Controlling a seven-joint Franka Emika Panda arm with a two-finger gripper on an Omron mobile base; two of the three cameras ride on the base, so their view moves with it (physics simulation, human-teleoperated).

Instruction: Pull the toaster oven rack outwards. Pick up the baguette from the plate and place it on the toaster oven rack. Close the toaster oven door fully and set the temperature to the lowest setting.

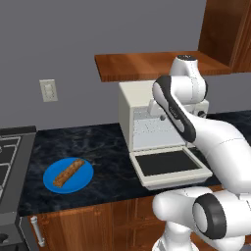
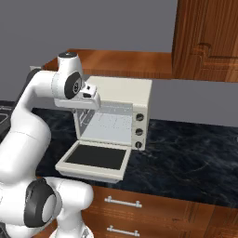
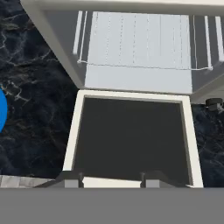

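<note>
Left base view: toaster oven door (image 1: 169, 165) lies open flat, overhanging the dark marble counter (image 1: 98, 142) edge; baguette (image 1: 68, 172) on plate (image 1: 67, 175) at 9 o'clock, well apart.

Right base view: gripper (image 2: 82, 108) before toaster oven (image 2: 122, 108) mouth, holding nothing.

Hand view: toaster oven rack (image 3: 140, 41) inside the cavity at 12 o'clock; jaws partly apart.

Baguette (image 1: 68, 172) lies on blue plate (image 1: 83, 182); toaster oven door (image 1: 169, 165) open flat.

A kitchen: dark marble counter (image 1: 98, 142), wooden cabinets (image 2: 204, 37), toaster oven (image 2: 123, 109), stove (image 1: 7, 162)
</note>
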